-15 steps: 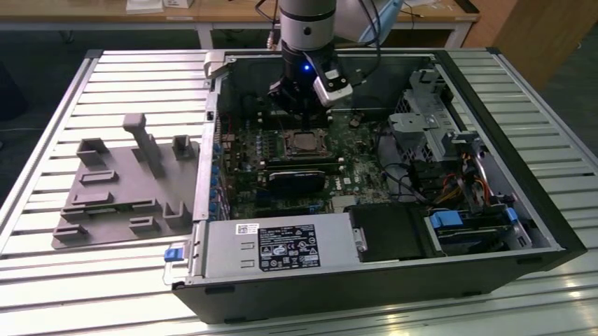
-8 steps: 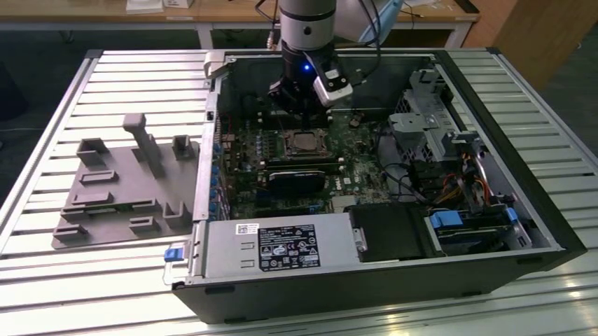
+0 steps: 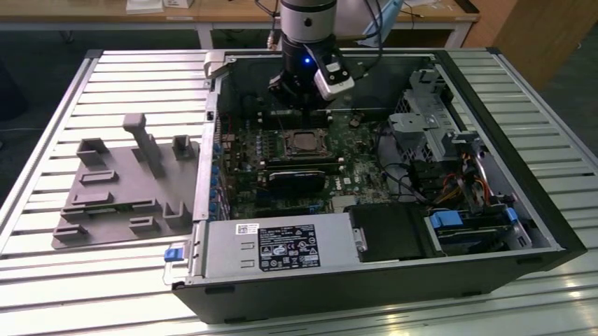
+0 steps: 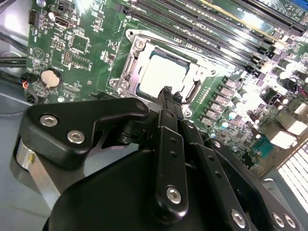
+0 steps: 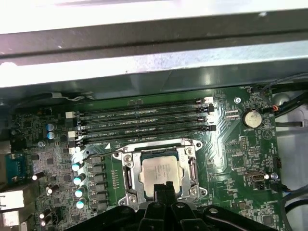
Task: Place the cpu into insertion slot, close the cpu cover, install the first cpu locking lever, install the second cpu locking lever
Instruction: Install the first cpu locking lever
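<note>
The cpu [image 3: 301, 143] [image 4: 161, 74] [image 5: 161, 169] lies flat in the insertion slot [image 5: 126, 179] on the green board, its pale metal face up. The cpu cover [image 5: 186, 155] [image 4: 137, 45], a silvery frame, lies down around the chip, whose face shows through its window. A thin metal lever [image 5: 144, 142] runs along the socket's side nearest the memory slots. My gripper [image 3: 299, 106] [image 4: 167, 92] [image 5: 163, 190] hangs just above the socket's edge, on the far side from those slots. Its fingers are shut with nothing between them.
The board sits inside an open computer case [image 3: 523, 175] on a slatted table. Memory slots [image 5: 144, 120] run beside the socket. A black card [image 3: 299, 179] stands close in front of it. A grey fixture plate [image 3: 122, 189] lies at the exterior view's left.
</note>
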Robot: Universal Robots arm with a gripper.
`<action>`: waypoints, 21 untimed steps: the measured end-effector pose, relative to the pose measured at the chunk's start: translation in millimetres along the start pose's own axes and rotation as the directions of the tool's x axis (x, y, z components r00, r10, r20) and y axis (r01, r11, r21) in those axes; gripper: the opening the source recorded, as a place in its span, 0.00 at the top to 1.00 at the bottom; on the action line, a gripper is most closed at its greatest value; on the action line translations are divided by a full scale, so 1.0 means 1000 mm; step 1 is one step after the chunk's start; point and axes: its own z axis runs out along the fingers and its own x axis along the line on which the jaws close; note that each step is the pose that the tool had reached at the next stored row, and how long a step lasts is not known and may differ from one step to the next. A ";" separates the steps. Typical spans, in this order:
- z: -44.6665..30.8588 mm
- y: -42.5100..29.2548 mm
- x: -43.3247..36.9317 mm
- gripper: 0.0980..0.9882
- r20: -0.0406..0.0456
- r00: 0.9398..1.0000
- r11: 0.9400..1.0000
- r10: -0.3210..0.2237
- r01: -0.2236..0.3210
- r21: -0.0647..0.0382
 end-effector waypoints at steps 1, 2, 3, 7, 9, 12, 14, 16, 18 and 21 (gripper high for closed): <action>-0.0008 0.0000 0.0000 0.99 0.000 1.000 1.000 0.000 0.000 0.000; -0.0008 0.0000 0.0000 0.99 0.000 1.000 1.000 0.000 0.000 0.000; -0.0008 0.0000 0.0001 0.99 0.000 1.000 1.000 0.000 0.000 0.000; -0.0013 -0.0010 0.0069 0.99 0.000 1.000 1.000 0.000 0.000 0.000; -0.0016 -0.0017 0.0126 0.99 0.001 1.000 1.000 0.000 0.000 0.000; -0.0021 -0.0030 0.0216 0.99 0.001 1.000 1.000 0.000 0.000 0.000; -0.0024 -0.0038 0.0277 0.99 0.001 1.000 1.000 0.000 0.000 0.000; -0.0027 -0.0047 0.0339 0.99 0.001 1.000 1.000 0.000 0.000 0.000; -0.0030 -0.0055 0.0400 0.99 0.001 1.000 1.000 0.000 0.000 0.000; -0.0035 -0.0066 0.0482 0.99 0.001 1.000 1.000 0.000 0.000 0.000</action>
